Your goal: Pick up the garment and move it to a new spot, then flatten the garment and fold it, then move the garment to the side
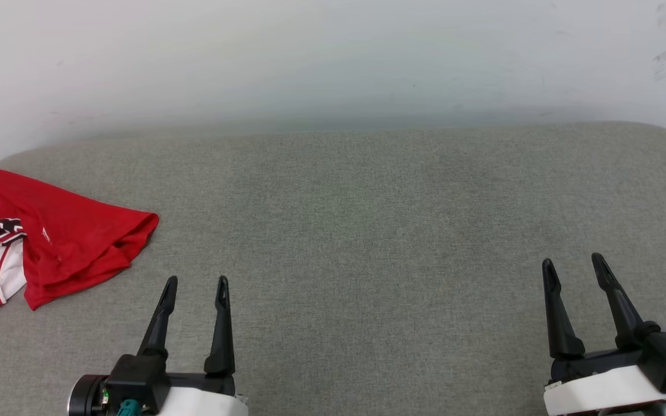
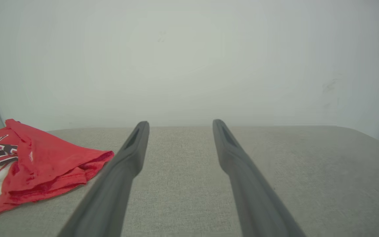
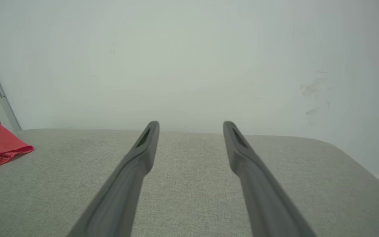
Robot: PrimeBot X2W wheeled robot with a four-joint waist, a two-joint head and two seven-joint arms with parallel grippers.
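Now we see our left gripper (image 1: 196,281) and right gripper (image 1: 573,260) spread apart, empty, the crumpled shirt (image 1: 78,231) lying left of both.

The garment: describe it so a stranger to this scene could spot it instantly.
A grey fabric surface runs along a pale wall. At its left end, beyond the left gripper, the garment lies crumpled. It alone is bright red, with black white-outlined print and a white striped sleeve.
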